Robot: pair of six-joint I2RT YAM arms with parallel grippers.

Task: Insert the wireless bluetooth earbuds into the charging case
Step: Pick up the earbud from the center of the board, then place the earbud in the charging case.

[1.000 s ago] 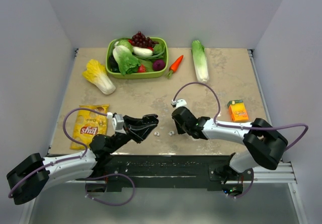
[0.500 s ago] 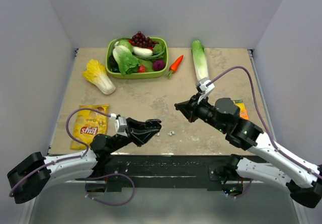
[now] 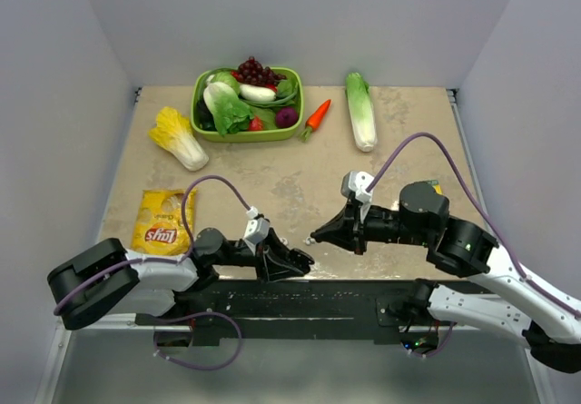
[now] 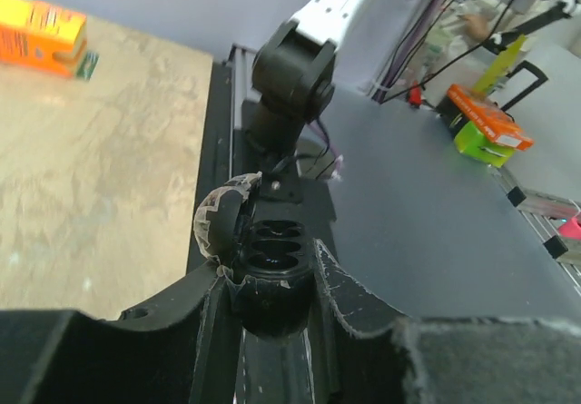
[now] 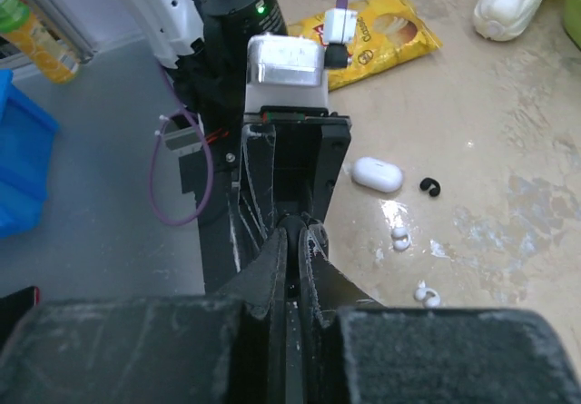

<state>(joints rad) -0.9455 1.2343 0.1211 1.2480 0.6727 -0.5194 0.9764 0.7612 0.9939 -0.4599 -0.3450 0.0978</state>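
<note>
**Operator:** Jaws first. What have I got?

**Spotter:** Your left gripper (image 4: pixel 270 272) has its jaws clamped on the charging case (image 4: pixel 272 245). The lid (image 4: pixel 218 227) is flipped up, both wells are bare, and the case hangs over the near rail (image 4: pixel 216 132). Your right gripper (image 5: pixel 292 233) has its jaws closed on a small black earbud. One of the white earbuds (image 5: pixel 425 294) lies on the worktop (image 5: pixel 508 168), the other bud (image 5: pixel 399 235) just past it.

**Operator:** How do I carry it well?

**Spotter:** Keep your right jaws closed on the black one. Pinch lightly, since it's tiny and glossy and likely to squirt out. Carry it low to a well.

**Operator:** Anything in the way?

**Spotter:** A white oval pebble (image 5: pixel 377 174) and a black C-shaped piece (image 5: pixel 428 186) lie beyond the buds. I can't tell what the pebble is. The chip bag (image 5: pixel 381 36) is well apart. If you drop a bud over the rail, you probably lose it.
</note>
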